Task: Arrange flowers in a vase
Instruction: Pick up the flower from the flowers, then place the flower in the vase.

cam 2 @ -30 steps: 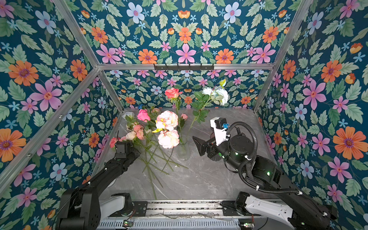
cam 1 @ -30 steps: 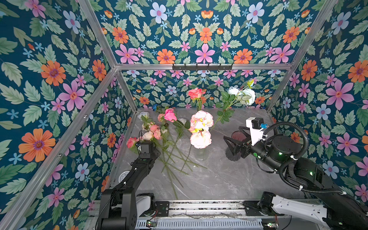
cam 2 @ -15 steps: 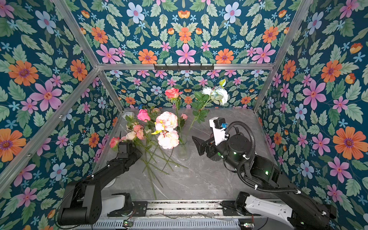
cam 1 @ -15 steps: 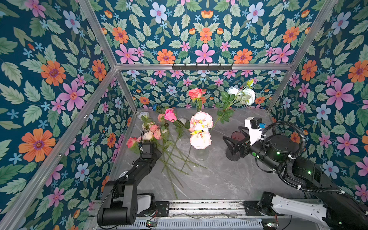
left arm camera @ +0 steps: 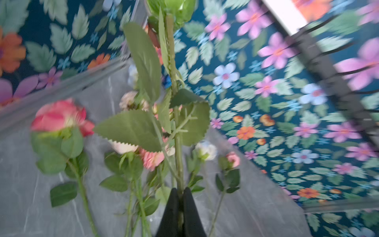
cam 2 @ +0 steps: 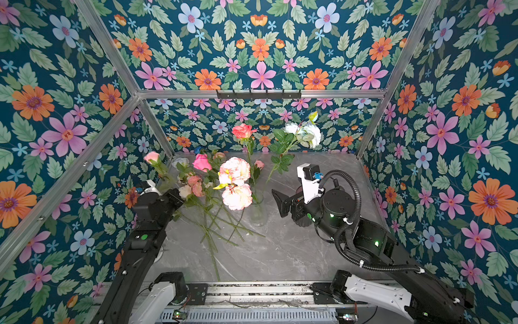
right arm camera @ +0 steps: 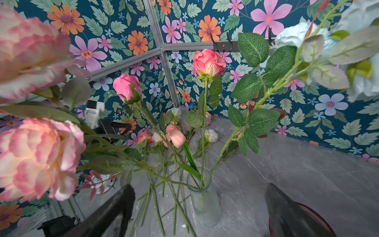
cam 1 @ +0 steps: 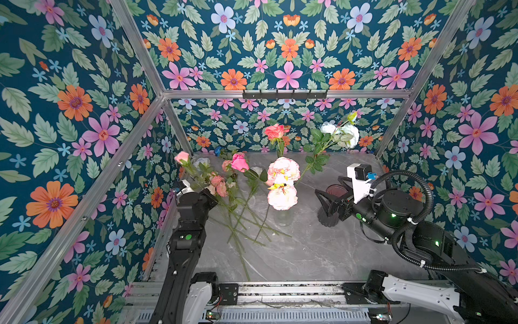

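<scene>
A clear ribbed glass vase (cam 1: 283,217) (right arm camera: 205,205) stands mid-table. It holds two peach-pink peonies (cam 1: 283,179), a coral rose (cam 1: 274,131), a hot-pink rose and white roses (cam 1: 344,133). More flowers (cam 1: 224,185) lie loose on the table to its left. My left gripper (cam 1: 208,193) (left arm camera: 180,197) is shut on the green stem of a pale pink rose (cam 1: 182,157), which stands tilted above the pile. My right gripper (cam 1: 332,190) (right arm camera: 200,186) hangs open just right of the vase, holding nothing.
A dark ribbed cup (cam 1: 326,218) with a red inside stands under the right gripper. A round white dial (right arm camera: 102,180) lies by the left wall. The papered walls close in on three sides, and a hook rail (cam 1: 284,94) crosses the back wall.
My left gripper has shut on the pale pink rose's stem and lifted its head up off the pile. The right arm has barely moved.
</scene>
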Robot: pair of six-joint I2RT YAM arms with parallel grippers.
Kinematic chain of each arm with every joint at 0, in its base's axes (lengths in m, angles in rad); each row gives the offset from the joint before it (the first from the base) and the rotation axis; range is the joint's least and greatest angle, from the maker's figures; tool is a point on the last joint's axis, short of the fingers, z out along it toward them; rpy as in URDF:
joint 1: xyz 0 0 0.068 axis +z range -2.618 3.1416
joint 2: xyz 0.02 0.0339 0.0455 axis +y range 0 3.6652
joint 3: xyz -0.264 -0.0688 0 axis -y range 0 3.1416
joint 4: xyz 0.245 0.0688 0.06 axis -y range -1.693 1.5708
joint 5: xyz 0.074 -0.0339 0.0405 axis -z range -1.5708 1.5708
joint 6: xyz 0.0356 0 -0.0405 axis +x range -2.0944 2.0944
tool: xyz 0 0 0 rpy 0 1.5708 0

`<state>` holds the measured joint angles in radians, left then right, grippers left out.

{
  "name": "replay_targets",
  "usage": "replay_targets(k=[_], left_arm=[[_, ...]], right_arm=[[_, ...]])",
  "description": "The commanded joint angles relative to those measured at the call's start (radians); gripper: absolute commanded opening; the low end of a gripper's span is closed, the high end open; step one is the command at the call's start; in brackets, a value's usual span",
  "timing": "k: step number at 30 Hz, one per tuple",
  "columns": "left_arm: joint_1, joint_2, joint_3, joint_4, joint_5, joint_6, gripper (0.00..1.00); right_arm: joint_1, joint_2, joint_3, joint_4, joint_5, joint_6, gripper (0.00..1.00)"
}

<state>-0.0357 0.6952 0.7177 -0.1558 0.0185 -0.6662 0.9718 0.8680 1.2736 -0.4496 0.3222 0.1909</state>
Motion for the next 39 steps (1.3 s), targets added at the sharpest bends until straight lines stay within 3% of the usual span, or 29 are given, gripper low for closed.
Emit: replay_targets(k=[1, 3, 6, 10, 16, 19, 26, 32, 39], left_arm=[[0.002, -0.100, 0.065, 0.005, 0.169, 0.086, 0.00], [0.000, -0.154, 0.093, 0.063, 0.265, 0.086, 0.00], [0.002, -0.183, 0.154, 0.117, 0.387, 0.076, 0.00], [0.002, -0.195, 0.209, 0.227, 0.547, 0.032, 0.00], [0.002, -0.205, 0.283, 0.286, 0.661, 0.009, 0.00], [0.001, -0.205, 0.290, 0.345, 0.743, -0.029, 0.00], [0.002, -0.194, 0.269, 0.467, 0.920, -0.099, 0.00], [0.002, -0.186, 0.230, 0.627, 1.024, -0.194, 0.00], [0.002, -0.194, 0.212, 0.733, 1.074, -0.257, 0.00]], right_arm=[[0.002, -0.009, 0.024, 0.071, -0.033, -0.001, 0.99], [0.002, -0.015, 0.041, 0.096, -0.130, -0.021, 0.97], [0.001, 0.011, 0.096, 0.109, -0.294, -0.012, 0.85], [0.022, 0.125, 0.233, 0.050, -0.464, 0.027, 0.83], [0.259, 0.272, 0.423, -0.023, -0.297, -0.139, 0.88], [0.267, 0.330, 0.498, -0.022, -0.372, -0.126, 0.90], [0.312, 0.496, 0.703, -0.043, -0.417, -0.181, 0.90], [0.312, 0.733, 1.040, -0.167, -0.491, -0.171, 0.94], [0.313, 0.973, 1.417, -0.315, -0.458, -0.169, 0.93]])
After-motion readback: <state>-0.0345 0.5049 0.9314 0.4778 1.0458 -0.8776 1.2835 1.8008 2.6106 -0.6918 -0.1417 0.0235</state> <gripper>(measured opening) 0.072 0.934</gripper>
